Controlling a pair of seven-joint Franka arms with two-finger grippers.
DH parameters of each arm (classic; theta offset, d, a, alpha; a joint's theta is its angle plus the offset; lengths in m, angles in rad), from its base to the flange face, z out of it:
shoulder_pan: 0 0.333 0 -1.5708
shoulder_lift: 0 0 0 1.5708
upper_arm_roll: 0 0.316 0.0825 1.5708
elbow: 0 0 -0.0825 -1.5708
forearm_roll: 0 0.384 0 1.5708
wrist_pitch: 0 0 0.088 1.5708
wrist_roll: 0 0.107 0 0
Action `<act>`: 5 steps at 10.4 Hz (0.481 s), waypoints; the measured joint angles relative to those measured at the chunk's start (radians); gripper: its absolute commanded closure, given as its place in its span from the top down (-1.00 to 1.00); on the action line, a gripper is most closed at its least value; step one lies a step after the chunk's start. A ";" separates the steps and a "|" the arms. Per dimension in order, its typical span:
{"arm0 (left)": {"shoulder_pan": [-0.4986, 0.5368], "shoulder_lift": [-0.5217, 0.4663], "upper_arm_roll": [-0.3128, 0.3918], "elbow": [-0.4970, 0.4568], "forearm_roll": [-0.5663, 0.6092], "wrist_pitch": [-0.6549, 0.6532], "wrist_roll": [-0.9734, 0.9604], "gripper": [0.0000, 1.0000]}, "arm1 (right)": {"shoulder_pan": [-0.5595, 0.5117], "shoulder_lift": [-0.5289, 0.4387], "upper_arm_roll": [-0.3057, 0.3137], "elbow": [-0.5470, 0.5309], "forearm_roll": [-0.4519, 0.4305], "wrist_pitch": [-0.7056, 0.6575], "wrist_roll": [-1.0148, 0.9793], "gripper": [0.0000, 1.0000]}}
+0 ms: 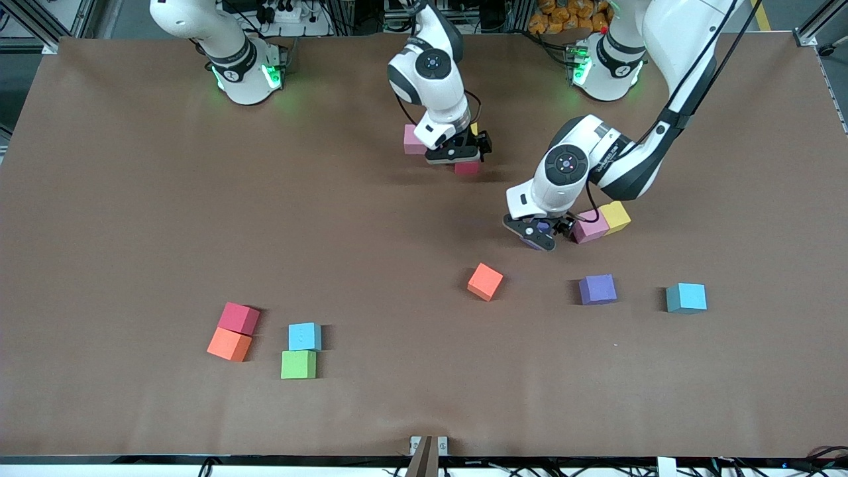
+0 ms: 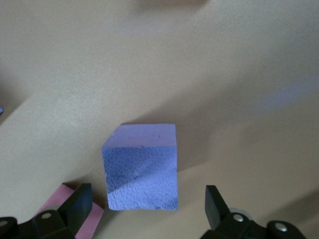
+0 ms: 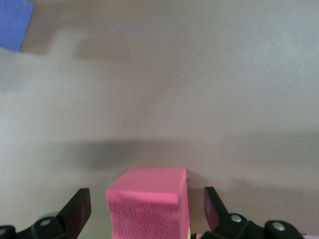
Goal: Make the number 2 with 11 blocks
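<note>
Purple foam shows between the fingers of the left gripper [image 1: 540, 233]: a purple block [image 2: 142, 167] stands on the brown table [image 1: 132, 199], and the left wrist view shows a free gap on each side of it, so the jaws are wide open and hold nothing. Just beside this block, toward the left arm's end, a pink block [image 1: 590, 226] touches a yellow block [image 1: 615, 216].

Near the middle of the table the right gripper [image 1: 460, 156] stands low over a red block [image 3: 149, 201]. Its fingers are also spread wide with space on both sides, so the block is not gripped. A second pink block [image 1: 414, 140] lies beside this gripper, farther from the front camera.

Loose blocks lie nearer to the front camera: an orange block [image 1: 485, 281], another purple block [image 1: 597, 289] and a light blue block [image 1: 686, 297]. Toward the right arm's end, a dark red block [image 1: 238, 318] touches a second orange block [image 1: 229, 344], and a second light blue block [image 1: 305, 336] touches a green block [image 1: 298, 364]. No digit shape is readable yet.
</note>
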 measured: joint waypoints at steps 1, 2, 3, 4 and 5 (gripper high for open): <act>0.002 0.011 0.002 0.004 0.001 0.009 0.000 1.00 | -0.037 -0.022 -0.002 0.000 0.000 -0.022 -0.043 1.00; 0.003 0.023 0.005 0.013 0.002 0.012 0.000 1.00 | -0.082 -0.041 -0.004 0.000 0.000 -0.048 -0.097 1.00; 0.004 0.036 0.006 0.025 0.002 0.013 0.000 1.00 | -0.129 -0.056 -0.009 -0.001 0.000 -0.067 -0.152 1.00; 0.004 0.049 0.006 0.033 0.003 0.013 -0.002 1.00 | -0.172 -0.063 -0.020 -0.002 0.000 -0.074 -0.194 1.00; 0.004 0.060 0.006 0.038 0.004 0.013 -0.021 1.00 | -0.215 -0.063 -0.034 -0.002 -0.001 -0.076 -0.228 1.00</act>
